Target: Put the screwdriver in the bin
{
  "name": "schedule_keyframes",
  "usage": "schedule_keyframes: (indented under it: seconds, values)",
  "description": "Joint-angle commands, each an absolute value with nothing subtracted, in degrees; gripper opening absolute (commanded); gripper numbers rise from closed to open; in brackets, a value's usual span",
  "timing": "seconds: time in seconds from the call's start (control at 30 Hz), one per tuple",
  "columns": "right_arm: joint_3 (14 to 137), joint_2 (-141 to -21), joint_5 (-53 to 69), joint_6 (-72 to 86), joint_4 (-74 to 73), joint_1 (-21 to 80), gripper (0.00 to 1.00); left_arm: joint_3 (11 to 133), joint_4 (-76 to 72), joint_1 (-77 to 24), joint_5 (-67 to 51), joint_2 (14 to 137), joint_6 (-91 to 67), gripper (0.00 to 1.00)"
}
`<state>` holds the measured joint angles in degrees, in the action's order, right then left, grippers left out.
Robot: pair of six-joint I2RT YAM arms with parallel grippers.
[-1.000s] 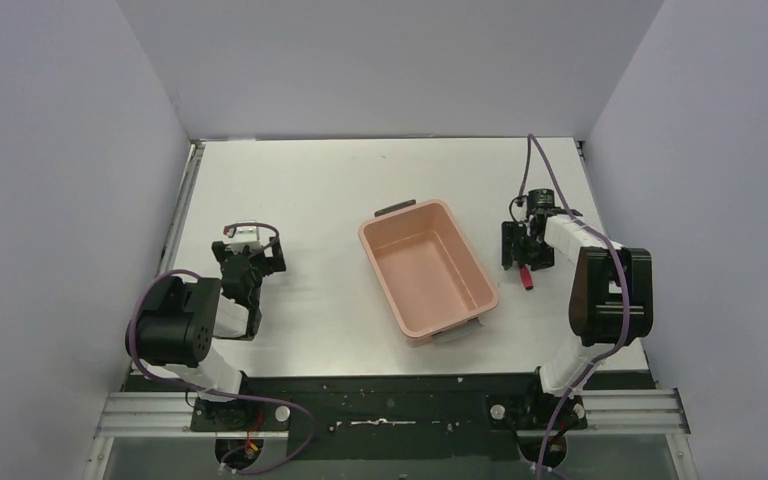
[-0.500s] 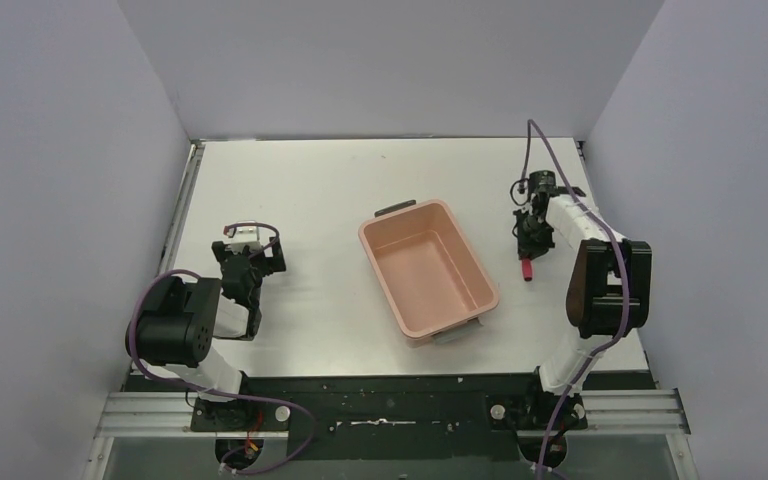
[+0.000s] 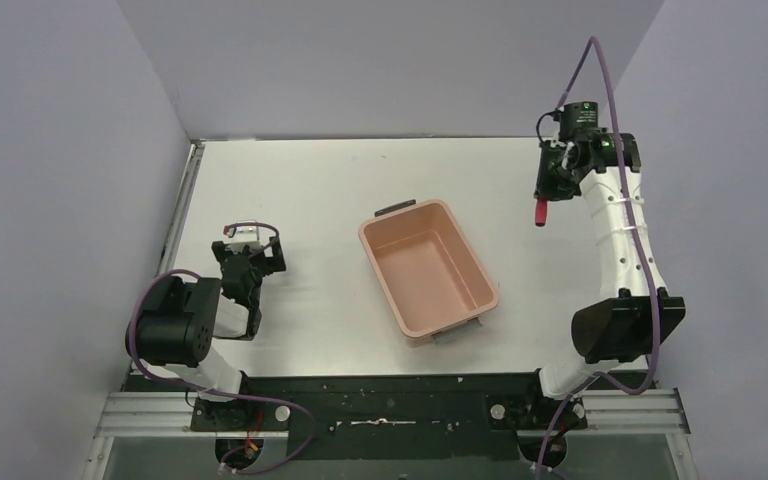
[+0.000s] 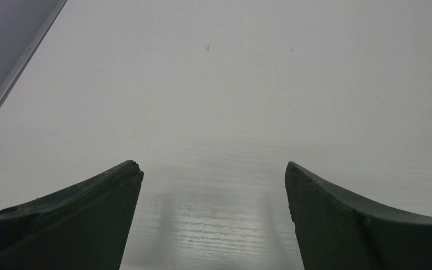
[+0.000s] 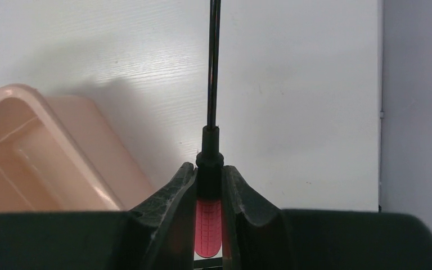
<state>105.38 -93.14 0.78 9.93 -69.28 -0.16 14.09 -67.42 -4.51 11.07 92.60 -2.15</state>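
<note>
The right gripper [image 3: 545, 196], clamped on the screwdriver [image 3: 539, 212], hangs well apart from the bin [image 3: 386, 284]. It has risen off the table since a second ago; the left gripper [image 4: 214, 169] gapes.

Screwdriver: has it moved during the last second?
Yes. The screwdriver, clamped in the right gripper, moved from beside the bin toward the table's far right corner.

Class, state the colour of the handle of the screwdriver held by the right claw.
Red; the screwdriver shows its handle best in the right wrist view.
</note>
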Motion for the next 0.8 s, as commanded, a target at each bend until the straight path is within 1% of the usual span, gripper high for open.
schedule_keyframes:
  seconds: [0.0,0.07,0.17,0.3,0.4,0.7,0.77]
  values:
    - [108.4,-91.8,1.3,17.4,-70.3,9.7,0.0,14.6,-69.2,-4.3,10.6,92.3,-1.7,0.97]
    - [107.8,-90.8,2.5,20.9,-66.2,19.2,0.0,14.6,-69.3,-4.3,10.6,92.3,-1.7,0.97]
    - [105.7,-90.1,4.2,25.3,-58.9,29.8,0.0,14.6,-69.2,-4.3,10.5,92.3,-1.7,0.97]
    - [104.9,-91.3,1.5,27.5,-55.7,37.7,0.0,14.6,-69.3,-4.3,10.5,92.3,-1.7,0.97]
    - [100.5,-91.5,-1.7,28.2,-53.6,41.0,0.0,14.6,-69.2,-4.3,10.6,92.2,-1.7,0.97]
    - [72.7,-90.5,-5.2,30.8,-38.7,42.9,0.0,14.6,-69.2,-4.3,10.6,92.3,-1.7,0.97]
    - [68.9,-91.4,-7.0,29.9,-34.9,42.8,0.0,14.6,-69.2,-4.3,10.6,92.3,-1.7,0.97]
